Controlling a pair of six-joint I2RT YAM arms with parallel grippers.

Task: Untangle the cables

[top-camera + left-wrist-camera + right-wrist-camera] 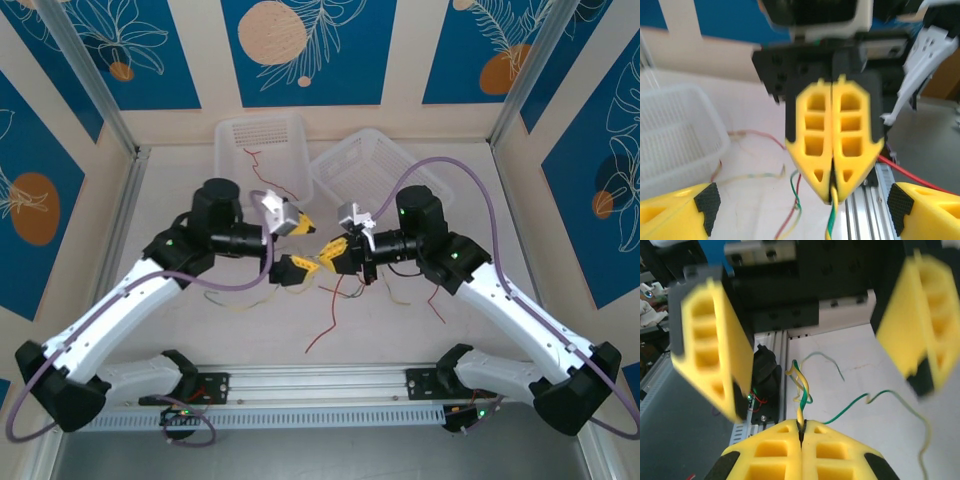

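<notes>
While both arms reach inward: the grippers face each other tip to tip above the middle of the table [400, 335].
Left gripper [312, 246]: jaws spread wide, holding nothing. In the right wrist view its yellow fingers [710, 360] stand at either side of the frame, well apart.
Right gripper [326, 251]: jaws pressed fully together and clamped on the yellow-green strand. Its tip sits between the spread fingers of the left gripper.
Yellow-green strand [800, 390]: one yellow and one green wire twisted around each other, emerging from the seam between the right gripper's fingers. In the left wrist view it hangs below the closed tip.
Cables [340, 290]: loose on the table beneath the two grippers and toward the near edge, several crossing one another.
Long red cable [327, 325]: runs from beneath the right gripper toward the near edge of the table.
Pale cables [240, 300]: on the table below the left gripper, left of the long red cable. They are probably yellow and green, but are too faint in the top view to confirm.
Short red cable [260, 165]: lies wavy inside the left basket.
Left basket [225, 150]: translucent white, at the far side of the table, set square to the far wall.
Right basket [360, 140]: translucent white, just beside the left basket, turned at an angle. Whether the two touch cannot be told.
</notes>
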